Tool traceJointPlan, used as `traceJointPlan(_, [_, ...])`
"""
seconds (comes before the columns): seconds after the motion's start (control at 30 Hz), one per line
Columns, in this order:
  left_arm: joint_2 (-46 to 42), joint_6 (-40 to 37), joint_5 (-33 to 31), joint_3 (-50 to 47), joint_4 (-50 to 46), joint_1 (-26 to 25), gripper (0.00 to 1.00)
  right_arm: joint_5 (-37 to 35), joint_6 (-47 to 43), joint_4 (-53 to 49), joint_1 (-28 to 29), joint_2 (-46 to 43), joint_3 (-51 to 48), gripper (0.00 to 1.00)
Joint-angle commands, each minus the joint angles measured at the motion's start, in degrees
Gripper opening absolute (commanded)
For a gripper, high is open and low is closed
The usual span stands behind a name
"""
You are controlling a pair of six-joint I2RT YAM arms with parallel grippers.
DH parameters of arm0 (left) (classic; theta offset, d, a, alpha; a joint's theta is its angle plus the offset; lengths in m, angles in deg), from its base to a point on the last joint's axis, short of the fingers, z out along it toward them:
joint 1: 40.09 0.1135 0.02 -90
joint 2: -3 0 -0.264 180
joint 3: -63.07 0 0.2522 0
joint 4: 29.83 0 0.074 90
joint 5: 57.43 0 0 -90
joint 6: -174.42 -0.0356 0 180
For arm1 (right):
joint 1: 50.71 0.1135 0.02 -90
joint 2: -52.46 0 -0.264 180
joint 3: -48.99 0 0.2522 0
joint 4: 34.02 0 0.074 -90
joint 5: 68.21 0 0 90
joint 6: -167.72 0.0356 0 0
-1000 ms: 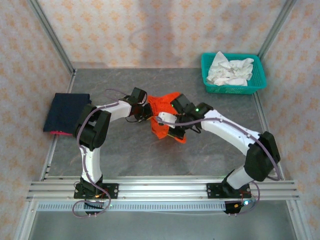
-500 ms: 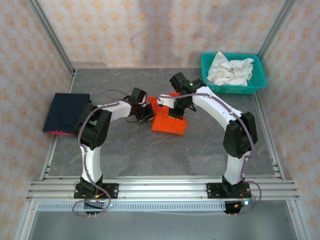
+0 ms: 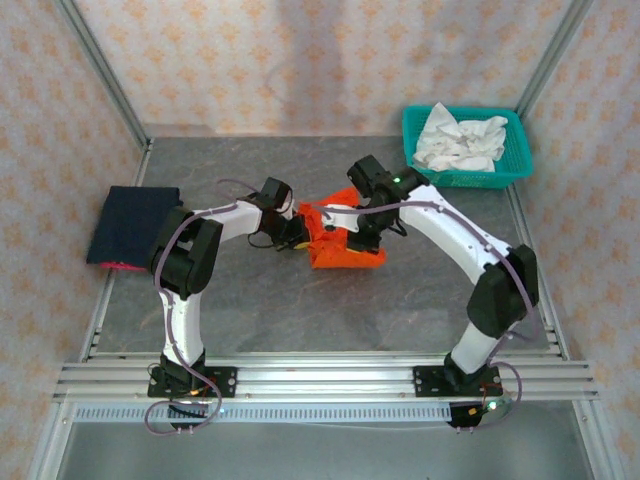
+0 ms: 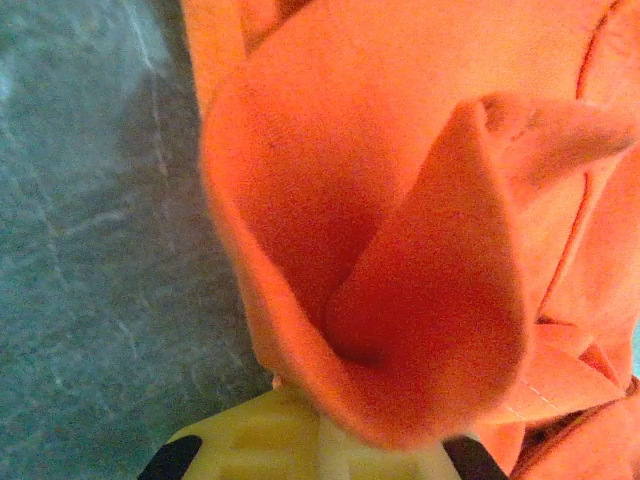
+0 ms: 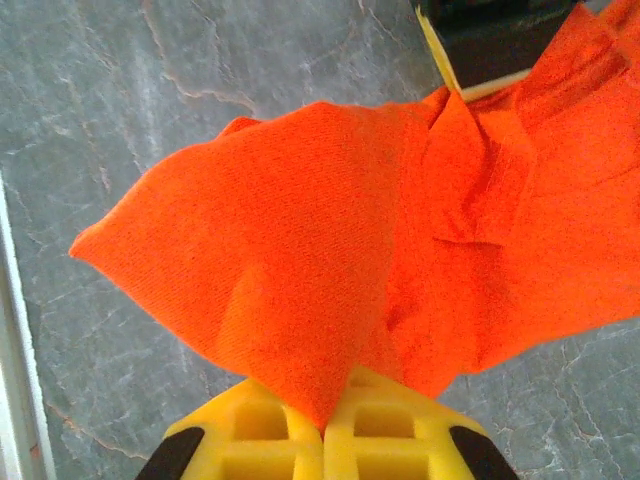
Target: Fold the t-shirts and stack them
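Item 1. Navy t-shirt (image 3: 133, 222): folded to a flat rectangle at the far left of the grey table (image 3: 300, 310), close to the left frame post. A thin reddish edge shows under its near side; what it belongs to cannot be told.

Item 2. Left gripper (image 3: 297, 233): reaches rightward from the left arm to the left edge of the orange-red t-shirt (image 3: 345, 248). In the left wrist view the gripper (image 4: 318, 432) has its yellow fingers (image 4: 250, 440) pressed together, with a curled fold of the t-shirt (image 4: 400, 250) pinched between them and rising in a cone-like loop above the table.

Item 3. Orange-red t-shirt: bunched in a crumpled heap at mid-table between the two grippers, well apart from the navy one and not laid flat.

Item 4. Right gripper (image 3: 354, 236): comes down from the right arm onto the right part of the heap. In the right wrist view the gripper (image 5: 324, 425) has its yellow fingers (image 5: 260, 430) closed tight on a pointed corner of the t-shirt (image 5: 330, 240), which fans out away from them.

Item 5. Teal basket (image 3: 470, 180): far right corner of the table, holding crumpled white cloth (image 3: 458, 140).
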Motion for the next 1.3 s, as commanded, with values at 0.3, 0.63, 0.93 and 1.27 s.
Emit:
traceJointPlan(0.3, [-0.23,-2.97,0.22,-2.89,-7.14,-1.18,0.00,-1.46,-8.04,-0.37,-0.57,5.84,6.82,0.00])
traceJointPlan(0.63, [0.84,-2.97,0.45,-2.10,-7.40,-0.65,0.00,-2.48,-12.06,-5.51,-2.11,17.63,20.24,0.00])
traceJointPlan(0.93, [0.80,-2.96,0.47,-2.35,-7.50,-0.11,0.00,-6.72,-12.69,-6.37,-2.81,28.32,32.54,0.00])
traceJointPlan(1.27, [0.32,-2.31,0.74,-4.06,-6.26,0.67,0.00,-5.67,-12.51,-2.59,-3.79,34.26,37.63,0.00])
